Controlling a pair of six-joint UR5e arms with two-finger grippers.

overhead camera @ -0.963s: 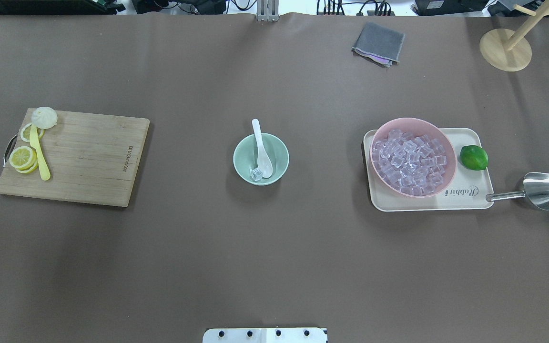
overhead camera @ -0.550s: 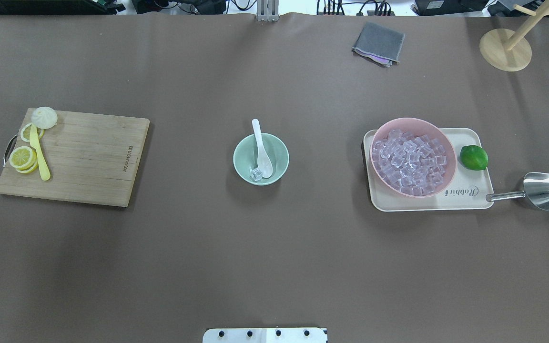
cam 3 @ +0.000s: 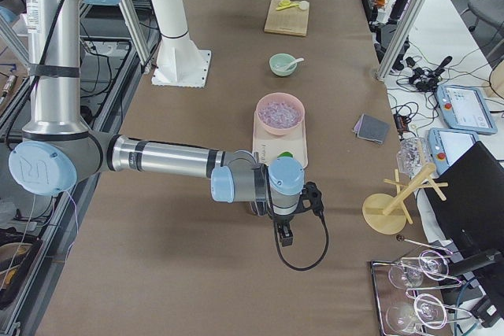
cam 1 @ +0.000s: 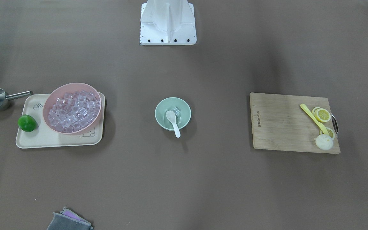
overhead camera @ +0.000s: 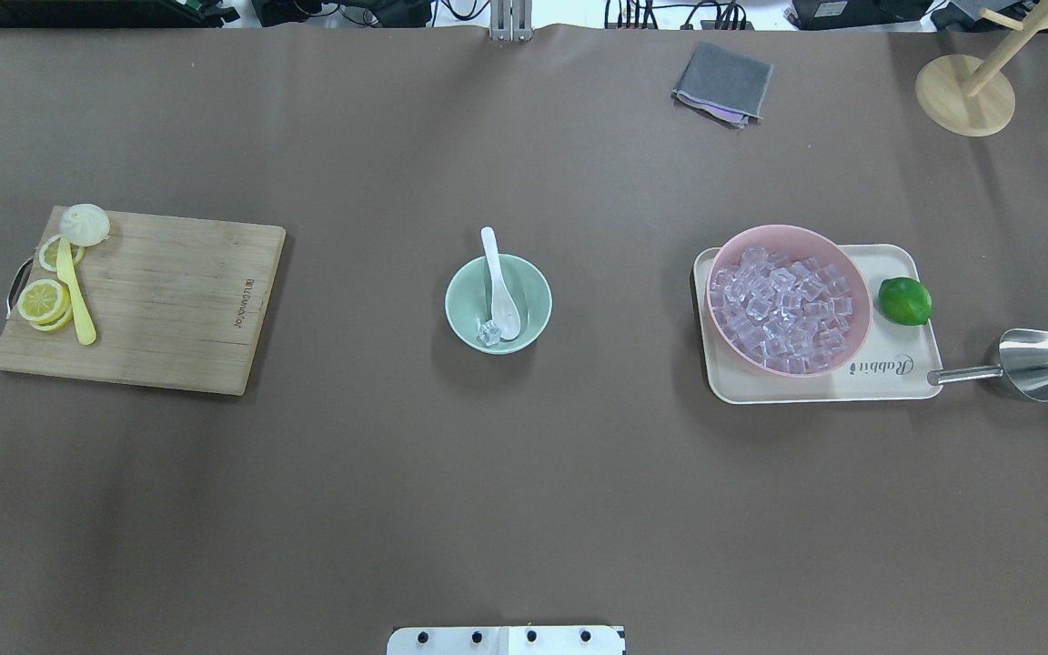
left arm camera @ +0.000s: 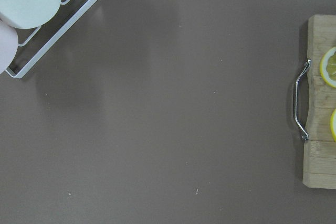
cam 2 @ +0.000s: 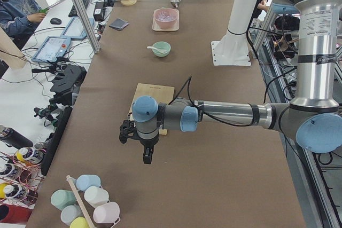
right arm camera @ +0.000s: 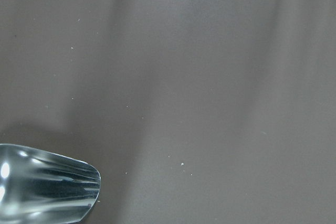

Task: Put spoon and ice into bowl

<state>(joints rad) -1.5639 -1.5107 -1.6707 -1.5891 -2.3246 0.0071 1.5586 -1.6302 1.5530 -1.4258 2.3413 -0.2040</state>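
The mint-green bowl (overhead camera: 535,300) stands at the table's middle; it also shows in the front-facing view (cam 1: 161,112). The white spoon (overhead camera: 496,277) lies in it, scoop down inside, handle resting over the far rim. One clear ice cube (overhead camera: 488,334) sits in the bowl beside the scoop. My left gripper (cam 2: 148,156) hangs over bare table beyond the cutting board's end, far from the bowl. My right gripper (cam 3: 283,235) hangs past the tray's end, by the steel scoop. Both show only in side views, so I cannot tell whether they are open or shut.
A pink bowl (overhead camera: 861,314) full of ice cubes sits on a cream tray (overhead camera: 892,382) with a lime (overhead camera: 904,301). A steel scoop (overhead camera: 1033,364) lies right of it. A cutting board (overhead camera: 160,300) holds lemon slices and a yellow utensil. A grey cloth (overhead camera: 722,84) and wooden stand (overhead camera: 965,95) are at the far edge.
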